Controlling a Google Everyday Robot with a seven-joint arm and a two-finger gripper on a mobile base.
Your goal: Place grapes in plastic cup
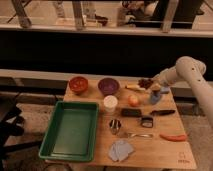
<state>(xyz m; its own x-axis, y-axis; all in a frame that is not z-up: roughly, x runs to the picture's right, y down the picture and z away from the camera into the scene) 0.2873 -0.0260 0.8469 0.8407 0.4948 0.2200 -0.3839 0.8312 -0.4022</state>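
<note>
At the surface's (165, 150) far right corner, grapes (145, 82) are close beside the pincer (154, 84). The plastic cup (156, 96) stands just nearer. Its grasp I cannot tell.

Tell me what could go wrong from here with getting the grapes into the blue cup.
The tool sits right at the light-blue plastic cup, so a small sideways move might tip the cup. The grapes are close beside the gripper at the far right of the table; a nudge could send them astray.

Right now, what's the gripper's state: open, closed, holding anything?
Gripper: cannot be told. It is just above the plastic cup, with the grapes close beside it.
</note>
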